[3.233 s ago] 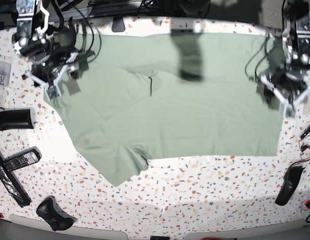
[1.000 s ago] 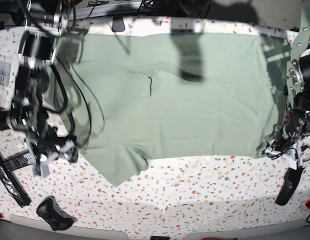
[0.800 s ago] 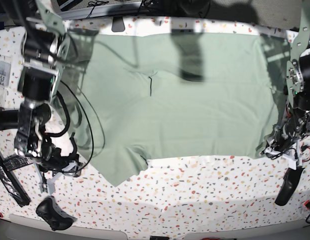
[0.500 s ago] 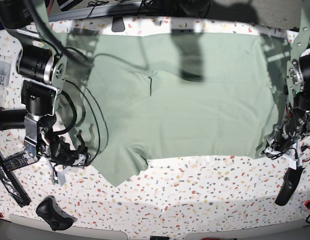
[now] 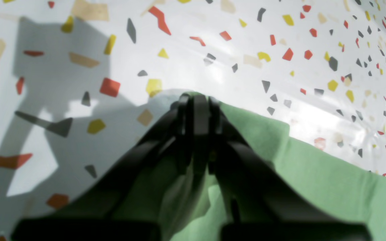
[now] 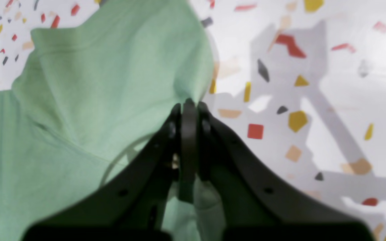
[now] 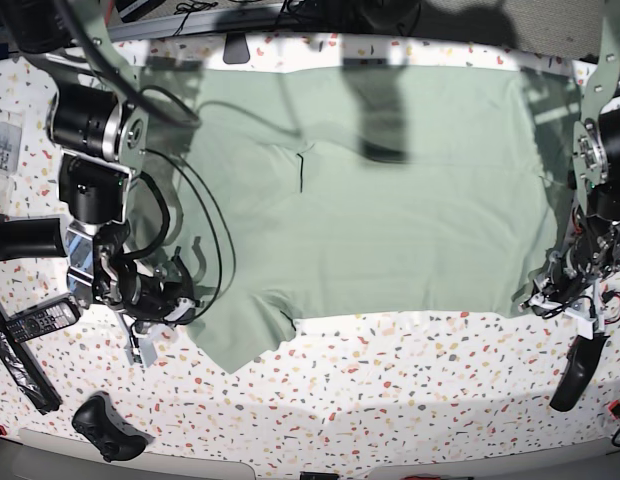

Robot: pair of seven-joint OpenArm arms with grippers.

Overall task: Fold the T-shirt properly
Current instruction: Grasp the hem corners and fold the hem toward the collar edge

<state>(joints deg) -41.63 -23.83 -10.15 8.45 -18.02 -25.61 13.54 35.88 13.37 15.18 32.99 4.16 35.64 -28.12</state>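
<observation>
Your T-shirt [image 7: 390, 240] spreads across the middle of the base view, from upper left to the right side, on the speckled tabletop [image 7: 390, 400]. From there you cannot make out either set of fingertips clearly; the wrist views show them. In the left wrist view, your left gripper [image 5: 194, 100] is clamped on the shirt's corner; in the right wrist view, your right gripper [image 6: 191, 103] is clamped on its edge, fabric bulging beyond the tips. Only the base view gives you the remote control [image 7: 43, 319], at lower left. There, your right arm reaches down from the upper left, your left down the right border.
</observation>
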